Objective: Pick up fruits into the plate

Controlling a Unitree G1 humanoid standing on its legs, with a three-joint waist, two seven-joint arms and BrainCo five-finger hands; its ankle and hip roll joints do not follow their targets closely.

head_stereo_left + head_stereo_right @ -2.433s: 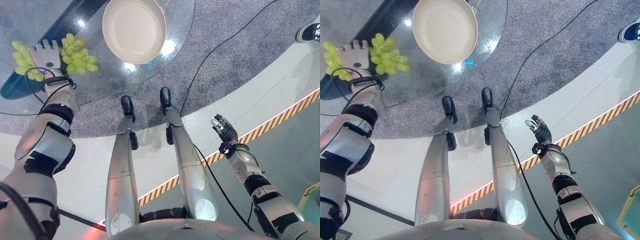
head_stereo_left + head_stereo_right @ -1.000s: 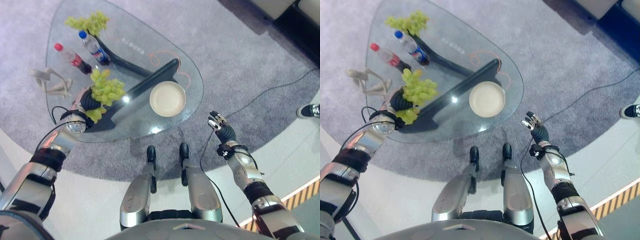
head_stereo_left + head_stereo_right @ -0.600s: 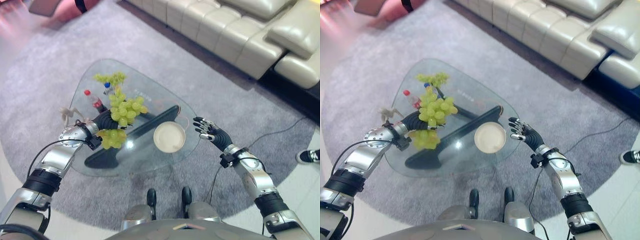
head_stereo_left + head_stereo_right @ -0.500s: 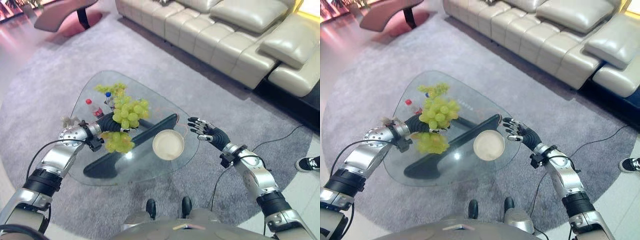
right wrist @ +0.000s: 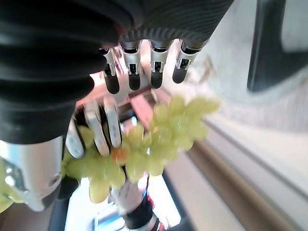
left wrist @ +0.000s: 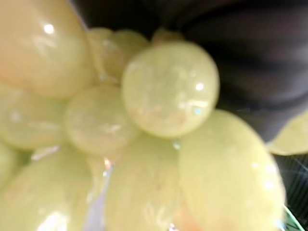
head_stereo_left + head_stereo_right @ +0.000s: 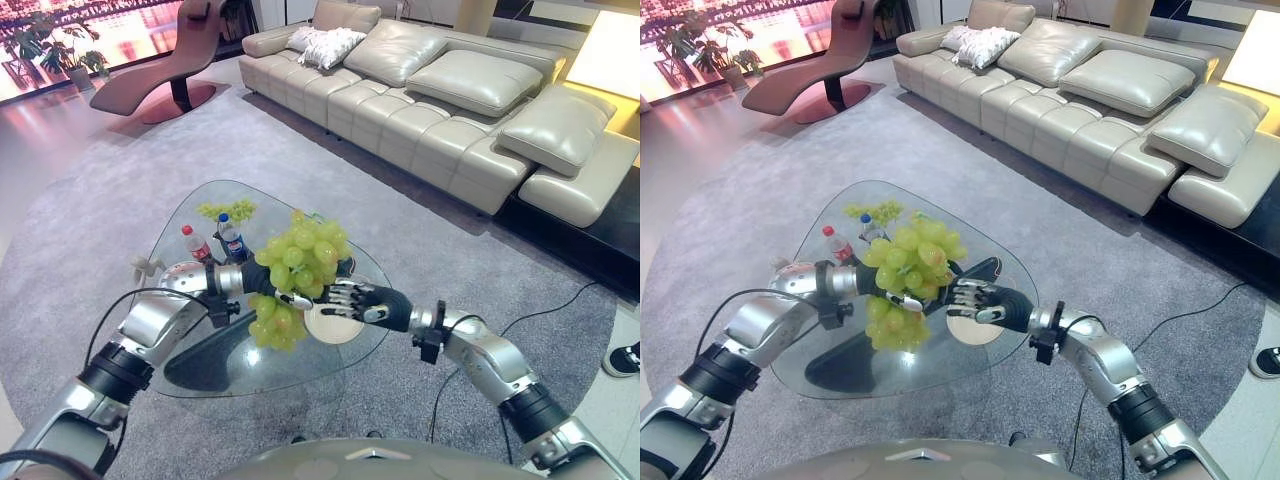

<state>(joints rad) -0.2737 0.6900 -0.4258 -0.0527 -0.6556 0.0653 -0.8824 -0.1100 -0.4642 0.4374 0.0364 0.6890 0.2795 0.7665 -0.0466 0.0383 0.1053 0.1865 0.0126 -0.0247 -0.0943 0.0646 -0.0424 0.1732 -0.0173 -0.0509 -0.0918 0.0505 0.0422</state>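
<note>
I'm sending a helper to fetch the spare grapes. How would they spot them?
Find the glass table on the grey rug. At its far end, just beyond two bottles, lies a small green bunch, flat on the glass, unlike the bigger bunch in the left hand.

Green grape bunch (image 7: pixel 295 275) was held up in the left hand (image 7: pixel 252 277), frame centre, hanging above the glass desk (image 7: pixel 200 372), part drooping below the fingers. Second, smaller bunch (image 7: pixel 226 210) lay on the desk's far end. Cream round plate (image 7: pixel 336 329) sat upright near the desk's right edge, partly hidden.
</note>
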